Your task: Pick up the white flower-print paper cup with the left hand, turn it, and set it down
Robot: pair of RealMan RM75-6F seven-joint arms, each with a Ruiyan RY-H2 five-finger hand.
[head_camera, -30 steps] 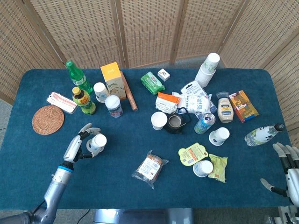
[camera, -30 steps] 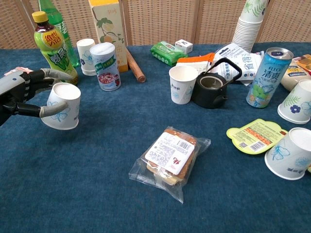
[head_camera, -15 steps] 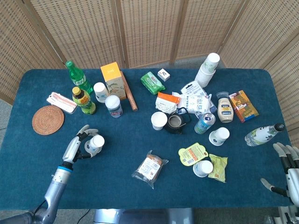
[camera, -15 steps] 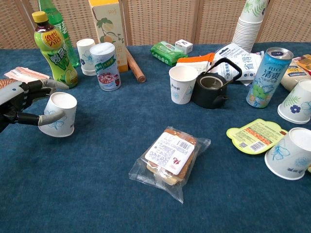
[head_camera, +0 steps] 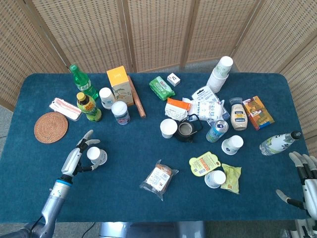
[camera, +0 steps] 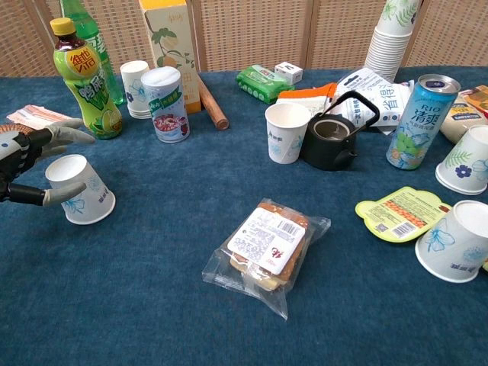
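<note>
Down at the near left of the blue table (head_camera: 148, 148), the left hand (head_camera: 74, 157) lay low with its fingers (camera: 70, 135) spread around the white flower-print paper cup (camera: 78, 189). That cup stood upside down on the cloth, its open mouth turned down and its base facing up. In the chest view one finger ran along the cup's lower side, touching it, while another reached past above the base without closing on it. Whether the hand actually gripped the cup or merely rested against it, I could not tell from either view.

Just behind the cup stood a yellow-capped green drink bottle (camera: 82, 75), and further left on the cloth lay a round woven coaster (head_camera: 50, 127). A wrapped pastry packet (camera: 264, 250) lay well apart to the right, nearer the table's middle.

Off at the near right corner the right hand (head_camera: 304, 181) hung beside the table edge, fingers apart and holding nothing.
</note>
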